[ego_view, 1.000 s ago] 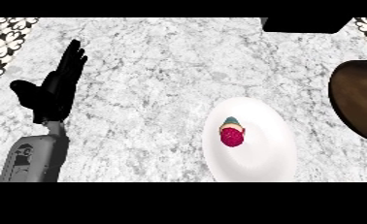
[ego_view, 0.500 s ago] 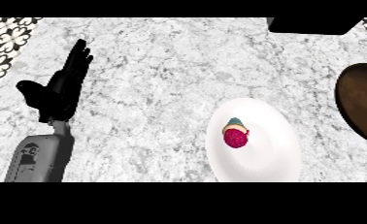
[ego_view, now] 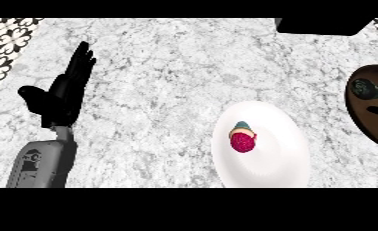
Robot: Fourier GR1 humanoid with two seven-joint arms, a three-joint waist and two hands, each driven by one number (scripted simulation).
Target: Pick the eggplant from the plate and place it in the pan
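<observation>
The left robot hand (ego_view: 65,87) rests open at the counter's (ego_view: 162,75) left, fingers straight, holding nothing. One eggplant (ego_view: 243,141) lies on one white plate (ego_view: 277,167); one dark pan (ego_view: 363,110) shows at the right edge. The right robot hand just shows over the pan. A good pick likely means closing round the eggplant from above without nudging the plate.

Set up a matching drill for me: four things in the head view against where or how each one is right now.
Things:
1. left robot hand
2. eggplant
3. plate
4. pan

Place or state:
A. dark, cut off by the view's right edge
B. lying on the plate
C. open, fingers up, at the view's left
D. white, low and right of centre

Pairs: 1-C, 2-B, 3-D, 4-A
</observation>
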